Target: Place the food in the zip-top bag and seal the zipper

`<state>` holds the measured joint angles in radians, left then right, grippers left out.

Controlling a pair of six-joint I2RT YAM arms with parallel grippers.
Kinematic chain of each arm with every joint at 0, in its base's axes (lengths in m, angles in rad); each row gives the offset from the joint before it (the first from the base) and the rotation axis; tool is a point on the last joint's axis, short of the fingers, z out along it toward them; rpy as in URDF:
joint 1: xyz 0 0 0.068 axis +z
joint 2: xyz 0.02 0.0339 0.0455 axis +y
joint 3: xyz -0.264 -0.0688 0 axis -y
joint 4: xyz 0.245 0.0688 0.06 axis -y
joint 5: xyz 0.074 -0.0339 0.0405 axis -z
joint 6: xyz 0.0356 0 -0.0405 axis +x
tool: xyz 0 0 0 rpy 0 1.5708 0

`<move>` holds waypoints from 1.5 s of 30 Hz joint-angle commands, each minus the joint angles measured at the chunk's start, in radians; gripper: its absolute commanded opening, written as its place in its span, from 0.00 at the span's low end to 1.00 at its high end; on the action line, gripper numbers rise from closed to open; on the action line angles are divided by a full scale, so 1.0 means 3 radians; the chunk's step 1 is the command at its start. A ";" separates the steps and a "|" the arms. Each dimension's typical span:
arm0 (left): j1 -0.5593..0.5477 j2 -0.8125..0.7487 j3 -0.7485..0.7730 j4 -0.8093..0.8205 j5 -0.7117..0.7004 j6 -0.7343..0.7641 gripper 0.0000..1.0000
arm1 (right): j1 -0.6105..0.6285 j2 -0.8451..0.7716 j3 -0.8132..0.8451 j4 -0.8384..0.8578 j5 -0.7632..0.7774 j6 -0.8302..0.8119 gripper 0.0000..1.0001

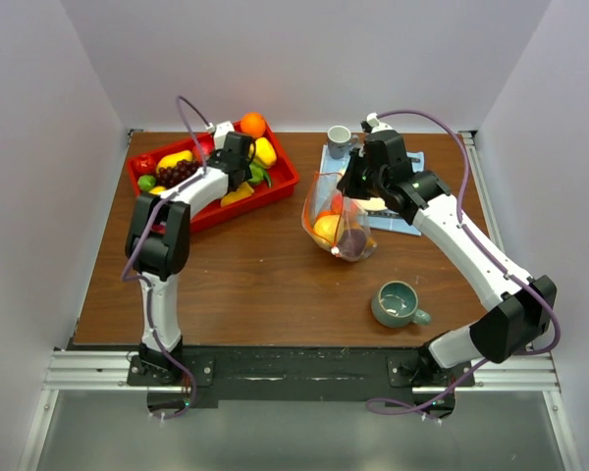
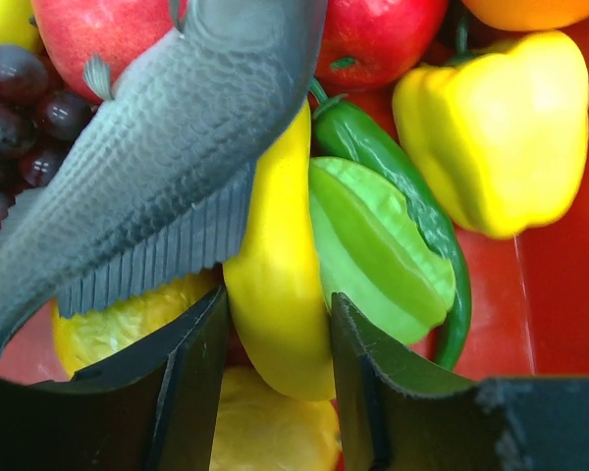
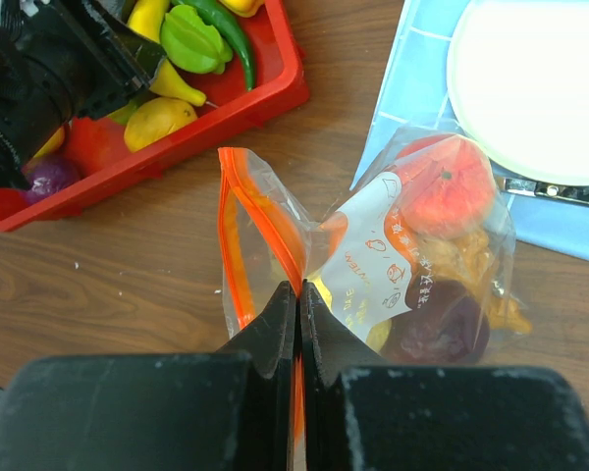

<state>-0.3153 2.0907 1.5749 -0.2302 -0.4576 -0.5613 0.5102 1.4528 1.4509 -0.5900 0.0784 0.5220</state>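
In the upper-left red tray [image 1: 265, 195], the left gripper [image 2: 278, 299] pinches a yellow banana [image 2: 275, 226]; mid-frame, the right gripper [image 3: 296, 299] clamps the zip-top bag [image 3: 412, 255] by its zipper [image 3: 265, 206].

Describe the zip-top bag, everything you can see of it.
The zip-top bag is crinkly clear plastic with a white panel of orange print on one face and an orange-red zipper strip along its mouth. The mouth gapes open. The right gripper is shut on the strip, and the bag sits on the wooden table. Inside lie an orange-red round fruit, a dark purple piece and something yellow. A white slider shows.
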 commanded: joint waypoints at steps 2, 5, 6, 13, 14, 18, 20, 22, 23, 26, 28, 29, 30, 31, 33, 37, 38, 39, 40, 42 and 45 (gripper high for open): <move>0.0013 -0.0490 -0.0060 0.0087 0.0267 0.0122 0.25 | 0.0012 -0.0113 0.0037 0.0034 -0.0062 -0.0048 0.00; 0.0018 -0.0654 -0.0152 0.0103 0.0451 0.0143 0.24 | 0.0007 -0.0118 0.0016 0.0049 -0.0067 -0.0048 0.00; 0.0023 -0.0715 -0.0177 0.0123 0.0492 0.0148 0.24 | 0.0002 -0.0123 0.0006 0.0044 -0.0067 -0.0048 0.00; 0.0044 -0.0874 -0.0284 0.0108 0.0799 0.0143 0.22 | 0.0002 -0.0144 0.0001 0.0044 -0.0062 -0.0053 0.00; 0.0049 -0.0899 -0.0305 0.0123 0.0885 0.0148 0.21 | 0.0007 -0.0139 0.0006 0.0044 -0.0062 -0.0053 0.00; 0.0054 -0.1113 -0.0361 0.0118 0.1090 0.0163 0.18 | 0.0002 -0.0123 0.0026 0.0039 -0.0067 -0.0063 0.00; 0.0054 -0.1221 -0.0417 0.0123 0.1197 0.0184 0.17 | 0.0002 -0.0118 0.0031 0.0039 -0.0067 -0.0068 0.00; 0.0054 -0.1425 -0.0550 0.0154 0.1284 0.0184 0.16 | 0.0002 -0.0128 0.0036 0.0039 -0.0067 -0.0068 0.00; 0.0054 -0.1512 -0.0622 0.0199 0.1452 0.0199 0.16 | 0.0007 -0.0133 0.0036 0.0039 -0.0072 -0.0068 0.00; 0.0054 -0.1824 -0.0862 0.0363 0.1932 0.0214 0.16 | 0.0007 -0.0139 0.0047 0.0039 -0.0072 -0.0068 0.00; 0.0054 -0.1993 -0.0959 0.0333 0.2234 0.0225 0.15 | 0.0002 -0.0149 0.0067 0.0018 -0.0052 -0.0068 0.00; 0.0049 -0.2060 -0.1010 0.0328 0.2535 0.0220 0.14 | 0.0002 -0.0159 0.0072 0.0013 -0.0047 -0.0073 0.00; 0.0044 -0.2202 -0.1137 0.0333 0.2649 0.0220 0.14 | 0.0002 -0.0169 0.0077 0.0008 -0.0036 -0.0078 0.00; 0.0044 -0.2284 -0.1204 0.0328 0.2741 0.0174 0.14 | 0.0002 -0.0179 0.0072 0.0013 -0.0021 -0.0083 0.00; 0.0039 -0.2498 -0.1358 0.0226 0.2967 0.0163 0.14 | 0.0002 -0.0190 0.0057 0.0018 -0.0011 -0.0094 0.00; 0.0018 -0.2776 -0.1456 -0.0050 0.3304 0.0153 0.14 | 0.0002 -0.0205 0.0016 0.0054 -0.0011 -0.0104 0.00; 0.0013 -0.2877 -0.1451 -0.0203 0.3381 0.0163 0.14 | 0.0002 -0.0210 -0.0009 0.0079 -0.0006 -0.0109 0.00; 0.0008 -0.2929 -0.1451 -0.0245 0.3397 0.0163 0.14 | 0.0007 -0.0220 -0.0025 0.0090 0.0004 -0.0104 0.00; -0.0007 -0.2990 -0.1461 -0.0275 0.3427 0.0153 0.14 | 0.0007 -0.0215 -0.0035 0.0100 0.0005 -0.0109 0.00; -0.0007 -0.3113 -0.1451 -0.0398 0.3535 0.0148 0.14 | 0.0007 -0.0210 -0.0055 0.0115 0.0025 -0.0109 0.00; -0.0043 -0.3211 -0.1491 -0.0434 0.3647 0.0061 0.14 | 0.0012 -0.0205 -0.0076 0.0141 0.0015 -0.0114 0.00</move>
<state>-0.3149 1.1843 1.1343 -0.3271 0.5293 -0.5224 0.5102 1.4303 1.4368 -0.5884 0.0807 0.5064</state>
